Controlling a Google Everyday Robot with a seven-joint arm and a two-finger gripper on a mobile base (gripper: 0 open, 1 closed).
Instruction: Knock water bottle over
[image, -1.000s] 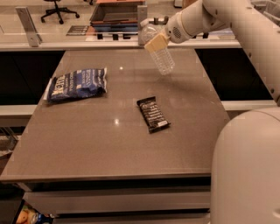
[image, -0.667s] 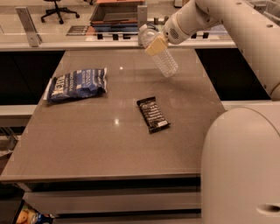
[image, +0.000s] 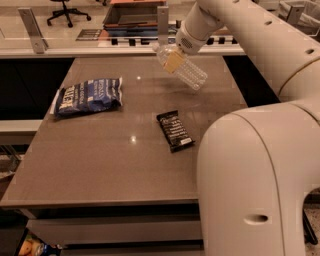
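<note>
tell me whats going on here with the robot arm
The robot's arm reaches over the far side of the table, with its gripper holding the water bottle above it. The bottle is tilted well off upright, not yet lying flat. A blue chip bag and a dark snack bar lie apart from it on the table.

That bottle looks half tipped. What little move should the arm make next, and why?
Probably a short move down with the water bottle, to lay it on the table. It leans steeply but is not lying flat, and the gripper is at its upper part.
</note>
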